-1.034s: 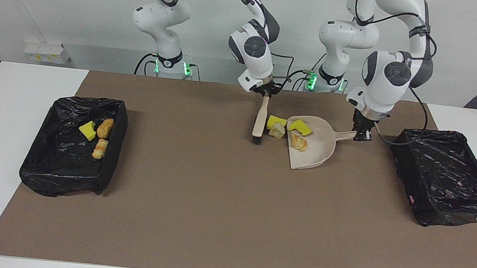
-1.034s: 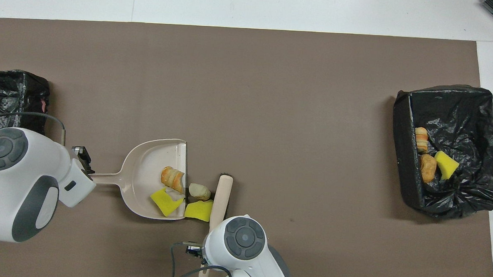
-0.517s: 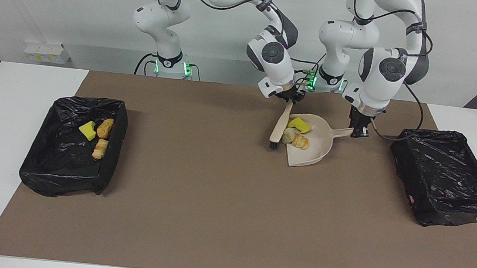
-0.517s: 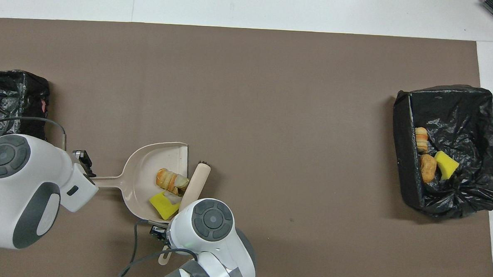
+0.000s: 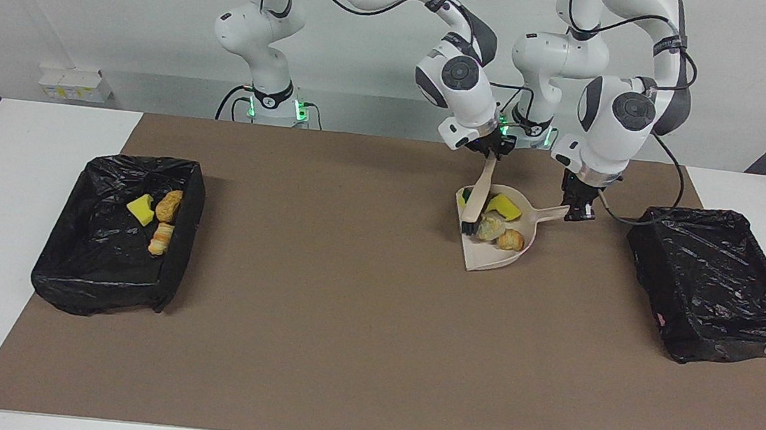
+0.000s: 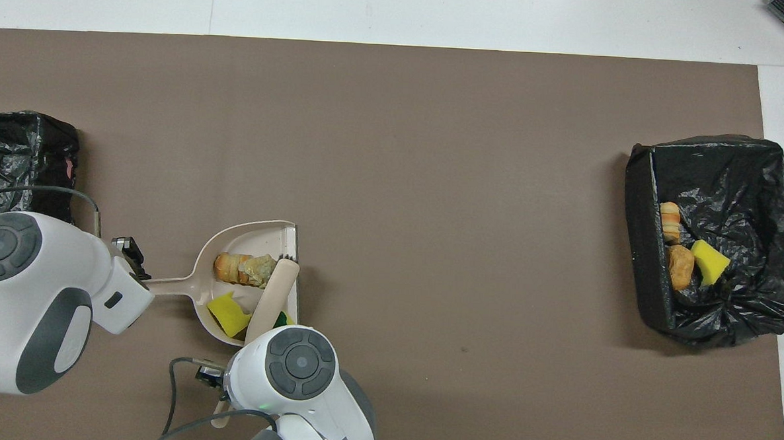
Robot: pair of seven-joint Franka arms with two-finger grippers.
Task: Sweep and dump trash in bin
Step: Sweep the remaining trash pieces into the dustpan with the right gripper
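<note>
Left gripper [image 5: 578,213]: fingers clamped on the end of the dustpan's handle, toward the left arm's end of the counter.
Right gripper [image 5: 492,152]: reached across toward the left arm's side, fingers closed on the top of the brush's handle, up over the edge of the dustpan nearest the robots.
Dustpan [image 5: 491,257]: beige, flat on the brown mat [image 5: 344,324], its open mouth turned toward the right arm's end.
Brush [image 5: 477,197]: tilted, bristles down inside the dustpan's mouth, touching the scraps there.
Trash in the dustpan: a yellow sponge chunk [image 5: 504,207] near the handle side, a pale bread lump [image 5: 491,228] against the bristles, a golden-brown bread lump [image 5: 511,240] just beside it; a second yellow bit [image 6: 284,319] peeks out by the brush shaft, mostly hidden.
Trash already binned: a yellow sponge piece [image 5: 140,209] and two brown bread pieces [image 5: 168,205] lie together in the bin at the right arm's end.
Bin at the right arm's end [image 5: 95,286]: black-lined, well apart from the dustpan.
Bin at the left arm's end [image 5: 730,333]: black-lined, near the left gripper; I see no scraps in it.
Counter [image 5: 18,208]: white, showing around the mat.
</note>
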